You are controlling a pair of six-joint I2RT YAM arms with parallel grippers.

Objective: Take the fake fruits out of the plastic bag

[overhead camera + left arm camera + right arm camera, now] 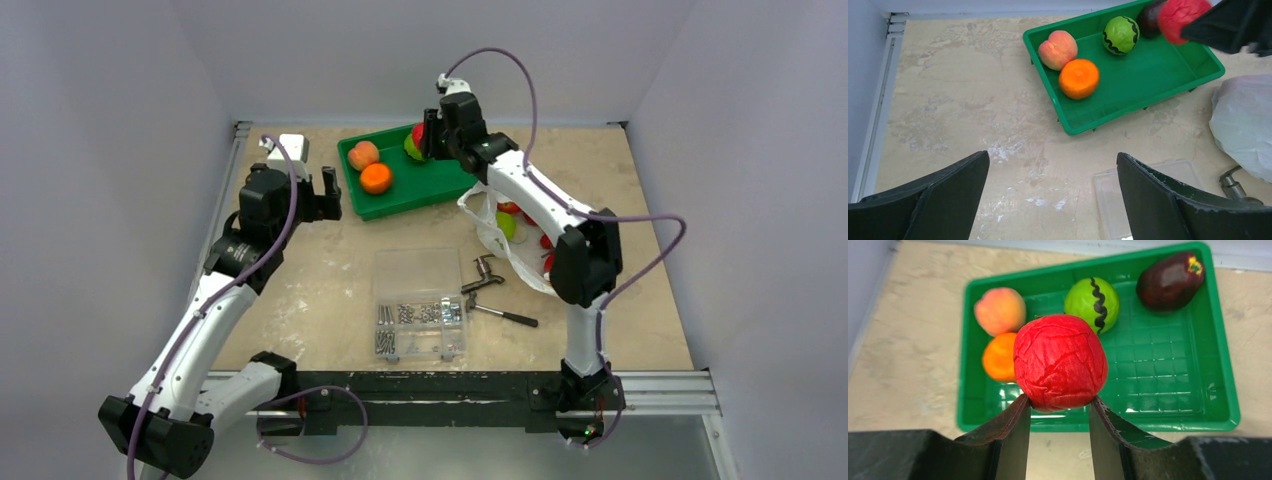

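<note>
My right gripper [1059,407] is shut on a wrinkled red fake fruit [1060,361] and holds it above the green tray [1218,365]; it also shows in the top view [432,138] and the fruit in the left wrist view [1180,17]. The tray holds a peach [999,310], a plain orange fruit [999,357], a green striped fruit [1092,304] and a dark maroon fruit [1170,281]. The translucent white plastic bag [500,232] lies right of the tray with red and green fruits [508,222] inside. My left gripper [1053,172] is open and empty over bare table left of the tray.
A clear compartment box of screws [420,303] lies at the table's middle front. A small metal tool [485,272] and a dark-handled tool [505,316] lie beside it. The white block [288,150] at the back left is part of my left arm. Walls enclose the table on three sides.
</note>
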